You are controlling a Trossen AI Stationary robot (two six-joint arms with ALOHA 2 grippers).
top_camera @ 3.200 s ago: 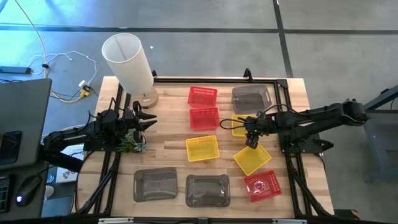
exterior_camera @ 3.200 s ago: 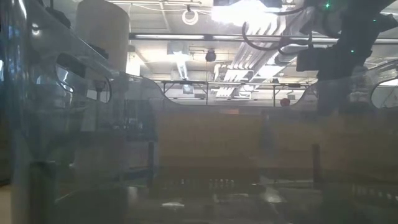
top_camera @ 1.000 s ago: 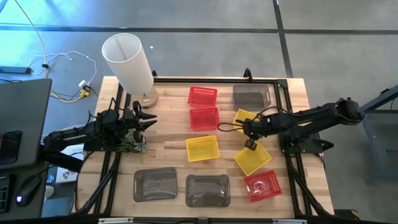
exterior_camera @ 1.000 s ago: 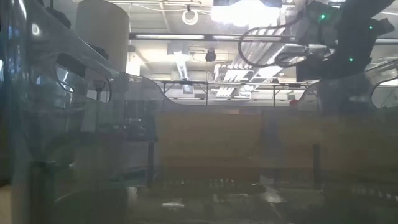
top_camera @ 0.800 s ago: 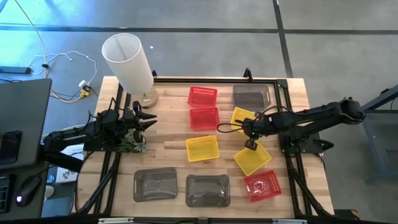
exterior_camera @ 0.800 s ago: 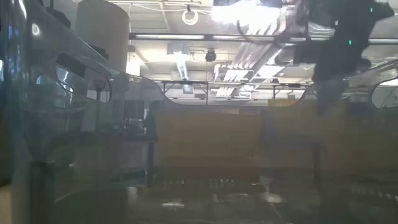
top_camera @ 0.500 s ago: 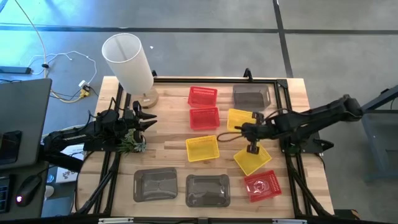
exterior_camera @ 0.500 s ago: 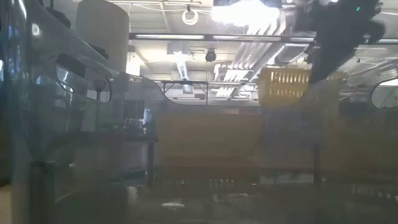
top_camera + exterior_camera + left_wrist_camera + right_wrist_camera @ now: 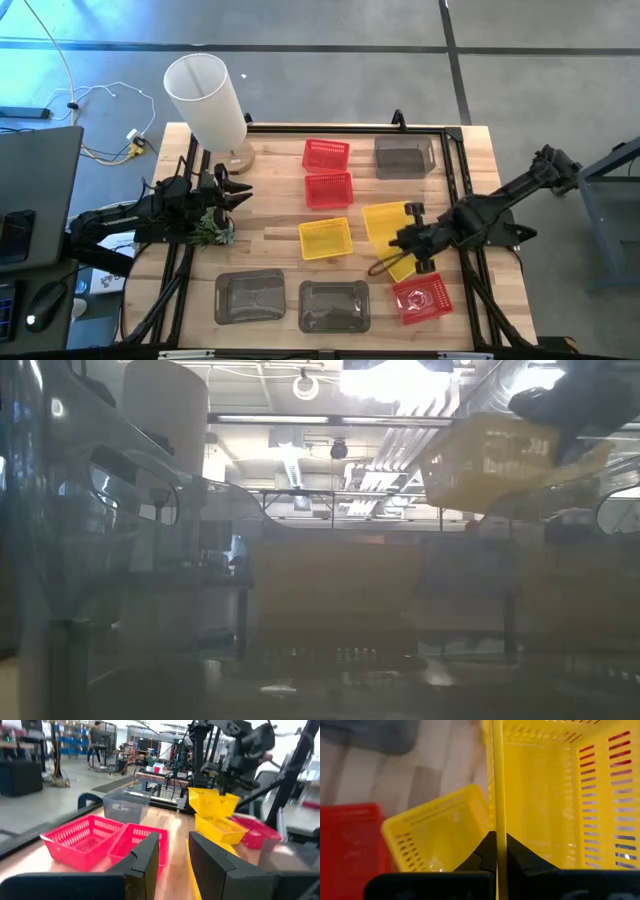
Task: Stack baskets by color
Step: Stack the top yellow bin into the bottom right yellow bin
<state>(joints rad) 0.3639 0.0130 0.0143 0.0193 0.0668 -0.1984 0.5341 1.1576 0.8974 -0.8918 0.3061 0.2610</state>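
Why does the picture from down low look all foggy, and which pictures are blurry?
Low view: a hazy, see-through surface sits right before the camera, with ceiling-light glare up top; the lifted yellow basket is smeared. Left wrist view: its own fingers loom soft, the right gripper beyond is blurred. Right wrist view: everything beyond the held basket is soft. High view: sharp, evenly lit.

Yellow basket (image 9: pixel 386 221) now lifted, nearer front, by right end effector (image 9: pixel 408 238).
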